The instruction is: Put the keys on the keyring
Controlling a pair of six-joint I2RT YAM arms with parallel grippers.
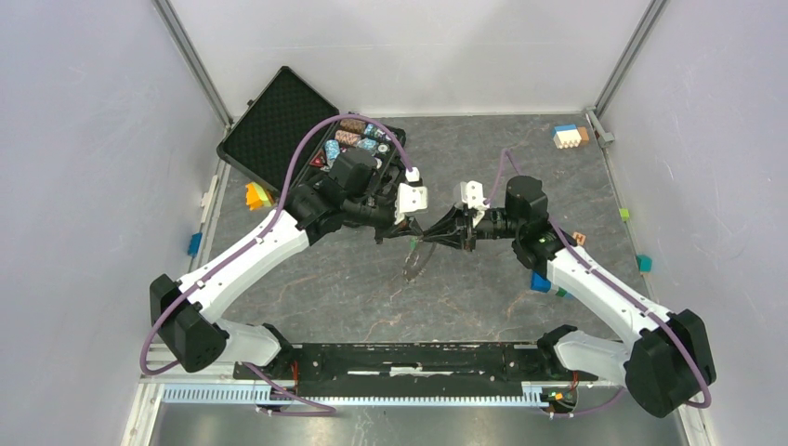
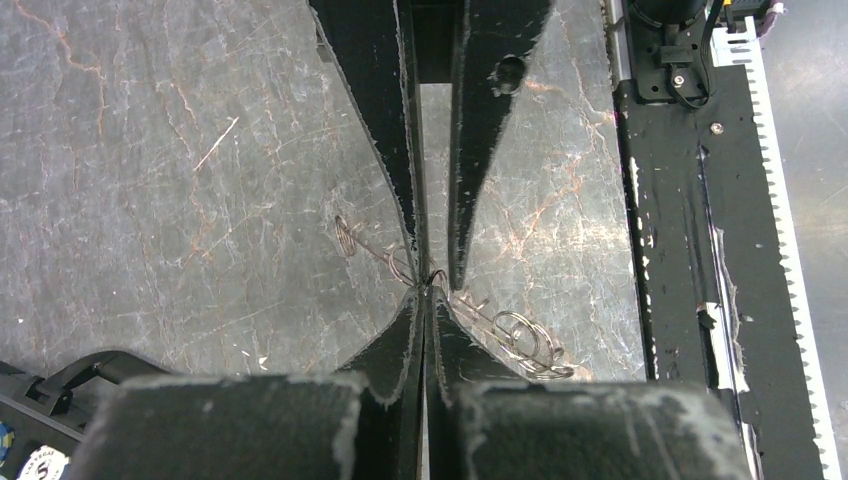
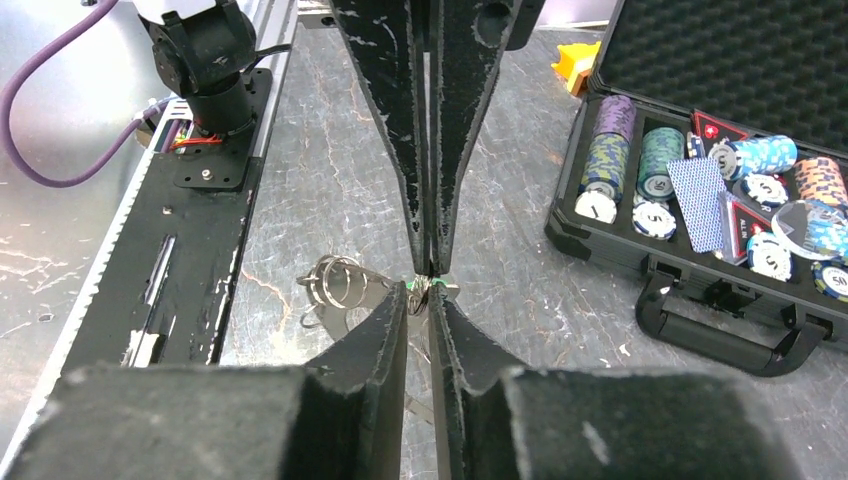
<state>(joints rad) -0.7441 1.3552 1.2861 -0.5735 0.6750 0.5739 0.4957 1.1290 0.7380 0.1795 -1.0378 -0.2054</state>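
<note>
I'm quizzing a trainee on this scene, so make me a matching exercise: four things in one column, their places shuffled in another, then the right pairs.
Things:
1 keyring
2 chip case
3 yellow block
4 blue-topped block

Places:
A far right corner of the table
B far left, lid open
C left edge, beside the case
D over mid-table

Pairs: 1-D, 2-B, 3-C, 4-A
</note>
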